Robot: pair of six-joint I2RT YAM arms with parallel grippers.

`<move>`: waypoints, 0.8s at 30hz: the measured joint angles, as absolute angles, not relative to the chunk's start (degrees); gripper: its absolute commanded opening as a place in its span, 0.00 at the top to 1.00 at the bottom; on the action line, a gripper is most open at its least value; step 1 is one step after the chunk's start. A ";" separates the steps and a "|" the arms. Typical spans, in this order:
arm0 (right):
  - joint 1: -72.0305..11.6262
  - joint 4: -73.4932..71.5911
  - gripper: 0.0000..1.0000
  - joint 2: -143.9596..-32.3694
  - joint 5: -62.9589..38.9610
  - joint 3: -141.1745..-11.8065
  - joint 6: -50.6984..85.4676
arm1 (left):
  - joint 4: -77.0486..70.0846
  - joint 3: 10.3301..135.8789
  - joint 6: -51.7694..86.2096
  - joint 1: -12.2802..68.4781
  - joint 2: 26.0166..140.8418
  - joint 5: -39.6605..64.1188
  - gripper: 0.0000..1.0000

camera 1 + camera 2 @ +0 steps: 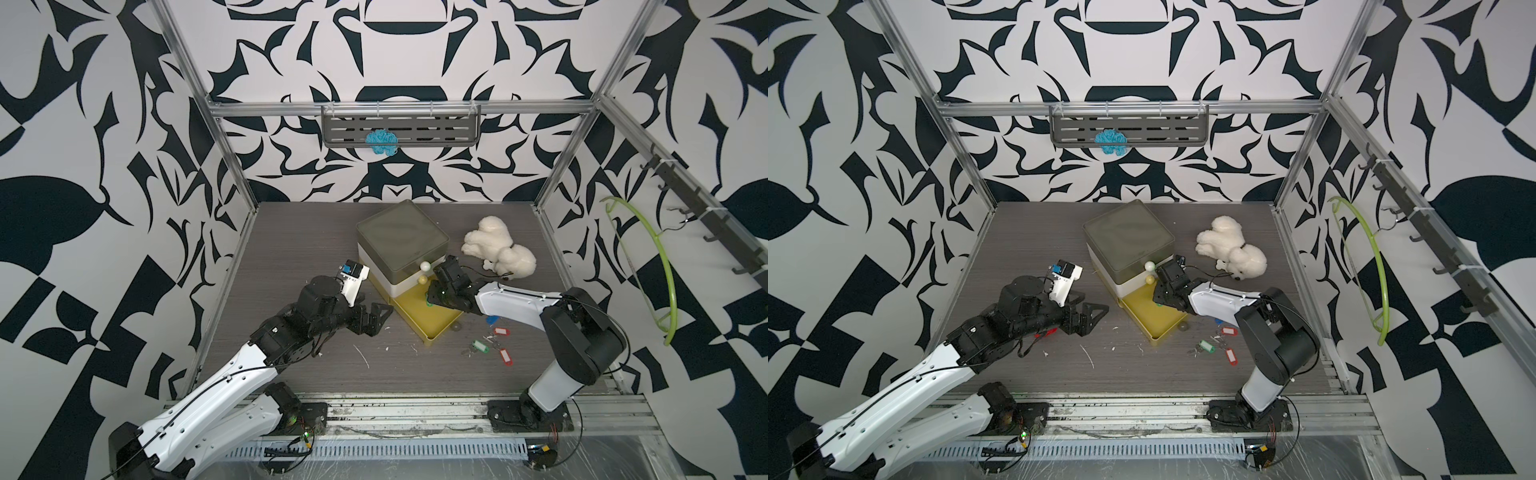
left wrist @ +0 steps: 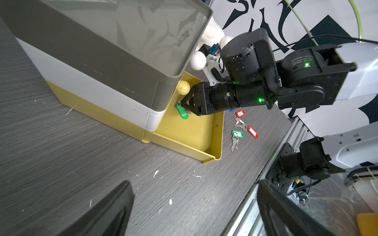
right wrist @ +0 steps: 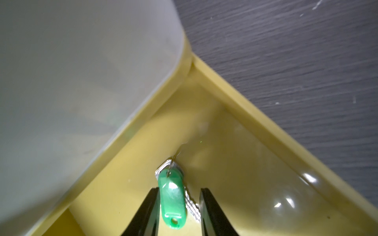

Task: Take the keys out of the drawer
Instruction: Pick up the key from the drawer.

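The yellow drawer (image 1: 432,341) stands pulled out from the bottom of the grey-topped drawer unit (image 1: 401,237). One of the keys, with a green tag (image 3: 172,202), lies in its back corner by the unit (image 2: 182,111). My right gripper (image 3: 180,190) reaches into the drawer (image 2: 192,134) with its jaws on either side of that tag, one finger against it and a narrow gap at the other. More keys with red, green and blue tags (image 1: 494,345) lie on the table right of the drawer (image 2: 243,126). My left gripper (image 1: 374,316) hovers wide open and empty left of the drawer.
A white plush dog (image 1: 498,249) lies behind my right arm. A small olive knob sits on the drawer's front. White and yellow knobs (image 2: 197,60) stick out of the unit's front. A green hanger (image 1: 660,266) hangs on the right wall.
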State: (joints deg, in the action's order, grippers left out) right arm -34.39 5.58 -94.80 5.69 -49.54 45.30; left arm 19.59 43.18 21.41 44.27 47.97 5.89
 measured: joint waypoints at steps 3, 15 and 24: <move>-34.39 4.89 0.63 -95.48 6.31 -49.54 45.80 | 19.57 42.89 21.41 44.27 47.83 5.74 0.01; -34.37 1.74 0.64 -97.82 8.03 -49.54 46.98 | 19.77 41.39 21.63 44.27 47.05 5.37 0.01; -34.09 -0.58 0.66 -99.33 9.19 -50.28 48.05 | 19.77 40.60 22.52 44.27 46.59 5.30 0.01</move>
